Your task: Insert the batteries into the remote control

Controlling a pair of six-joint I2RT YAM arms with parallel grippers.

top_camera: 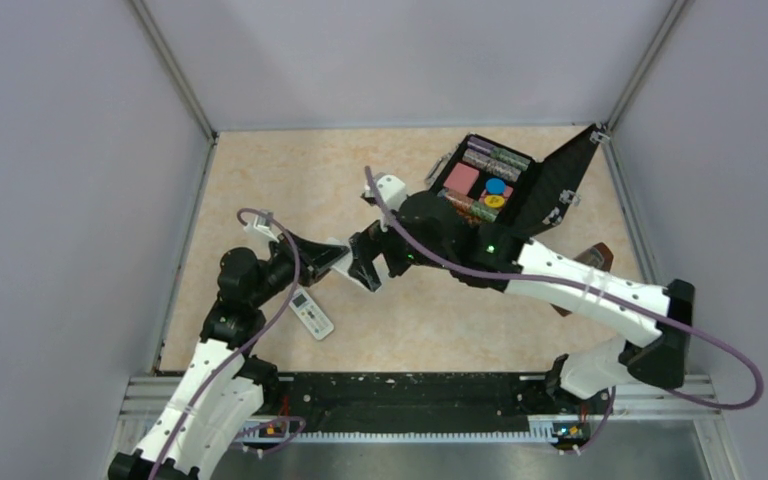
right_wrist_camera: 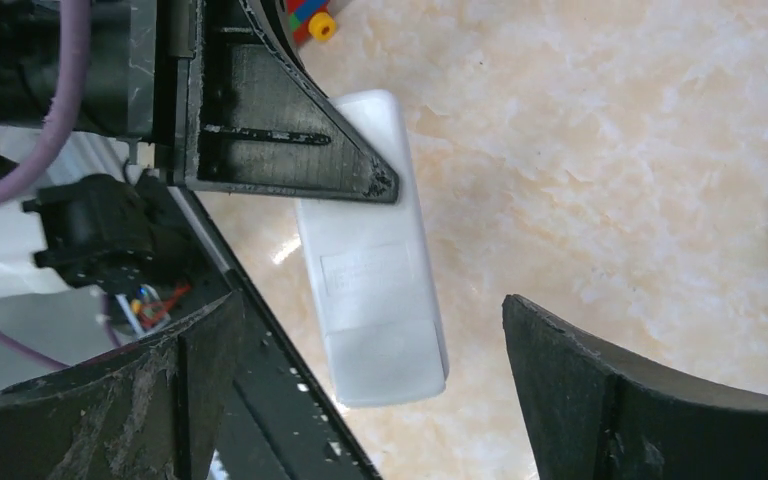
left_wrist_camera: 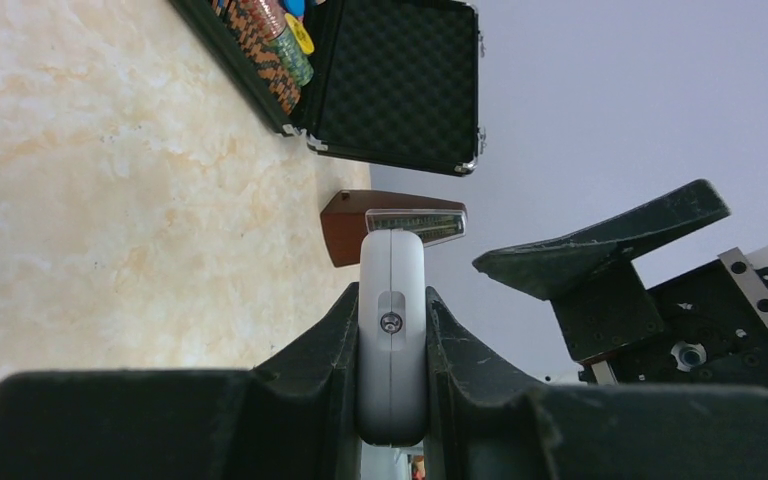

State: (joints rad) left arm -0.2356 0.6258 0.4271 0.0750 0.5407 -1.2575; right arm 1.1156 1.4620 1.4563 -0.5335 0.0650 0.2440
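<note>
Top view: open black case [top_camera: 558, 180] at the far right corner of the surface [top_camera: 290, 180] holds chip stacks [top_camera: 490, 160] and, apparently, a pink box [top_camera: 462, 179].

Left wrist view: left tool [left_wrist_camera: 392, 295] clamped on the remote control [left_wrist_camera: 392, 340], edge-on.

Right wrist view: right tool [right_wrist_camera: 370, 310] wide open and empty. The remote control's white back shows between its fingers.

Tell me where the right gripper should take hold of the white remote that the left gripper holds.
Probably the free end of the remote, clear of the left gripper. Its plain back faces the open right gripper and its long edges face the two fingers, so come straight at the back and close across the narrow width.
</note>
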